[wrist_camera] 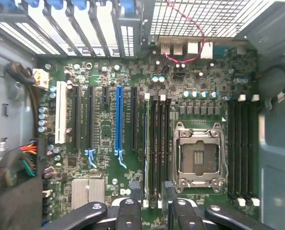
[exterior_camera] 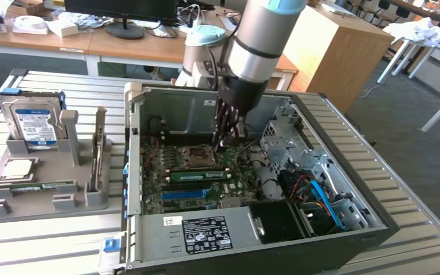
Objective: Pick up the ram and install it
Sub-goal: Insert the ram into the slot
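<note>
Pincer open, empty. Ram upright in slot, directly beneath. Judged light, stiff, fragile: hold by bare long edges near both ends, no flexing.

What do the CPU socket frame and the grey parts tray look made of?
CPU socket frame: bare metal, shiny silver, with bright glints along its edges. Grey parts tray: probably plastic, matte and evenly grey with moulded-looking posts; the exact material is unclear.
</note>
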Robot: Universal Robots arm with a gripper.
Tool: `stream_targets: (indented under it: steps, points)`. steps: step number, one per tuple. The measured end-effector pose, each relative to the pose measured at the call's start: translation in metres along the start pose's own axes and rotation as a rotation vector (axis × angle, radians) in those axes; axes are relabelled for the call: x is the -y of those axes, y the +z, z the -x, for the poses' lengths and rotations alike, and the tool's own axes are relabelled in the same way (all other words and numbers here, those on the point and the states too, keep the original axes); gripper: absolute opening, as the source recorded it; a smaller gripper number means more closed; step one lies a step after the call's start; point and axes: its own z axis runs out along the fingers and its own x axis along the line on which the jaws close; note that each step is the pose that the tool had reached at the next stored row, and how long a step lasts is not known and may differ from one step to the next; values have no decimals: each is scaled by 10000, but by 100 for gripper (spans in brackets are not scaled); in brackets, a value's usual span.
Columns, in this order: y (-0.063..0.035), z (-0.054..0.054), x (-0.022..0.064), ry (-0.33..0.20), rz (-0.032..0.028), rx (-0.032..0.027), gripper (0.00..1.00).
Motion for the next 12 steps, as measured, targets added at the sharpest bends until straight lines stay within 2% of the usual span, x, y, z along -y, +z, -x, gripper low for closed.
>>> stream_targets:
  steps: [12]
  points:
    - [-254, 8, -13, 1, 0, -33, 31]
